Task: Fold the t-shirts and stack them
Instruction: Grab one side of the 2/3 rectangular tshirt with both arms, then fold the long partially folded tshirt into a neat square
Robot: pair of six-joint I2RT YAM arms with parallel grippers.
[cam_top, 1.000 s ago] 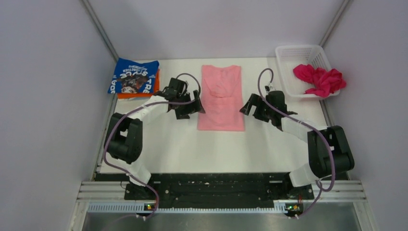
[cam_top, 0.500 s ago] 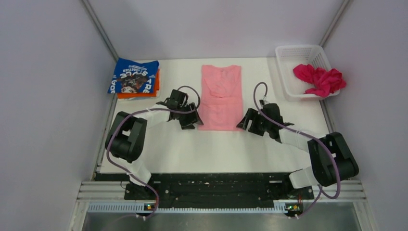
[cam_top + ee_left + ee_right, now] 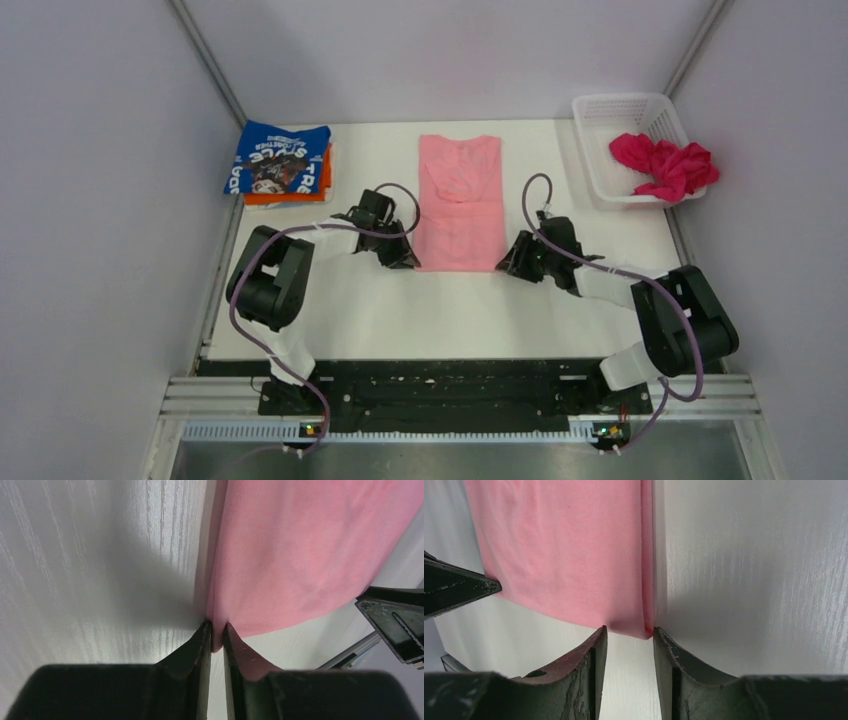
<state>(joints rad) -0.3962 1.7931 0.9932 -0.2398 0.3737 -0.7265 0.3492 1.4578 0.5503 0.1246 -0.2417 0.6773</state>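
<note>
White wood-grain worktop [image 3: 450, 310]. Directly on it: light pink t-shirt [image 3: 460, 200], flat, centre toward far edge; orange t-shirt [image 3: 290, 199], folded, far-left corner, blue t-shirt [image 3: 278, 158] stacked on top; white lattice basket [image 3: 600, 115], far-right corner.

White table top [image 3: 450, 310], faint wood-grain streaks visible up close. White plastic lattice basket [image 3: 620, 100] at the far right corner, just beside the right wall. Plain grey walls [image 3: 100, 200] on three sides; slanted metal posts [image 3: 205, 60] in both far corners. Black base plate [image 3: 450, 385] and ribbed metal rails [image 3: 200, 395] along the near edge.
</note>
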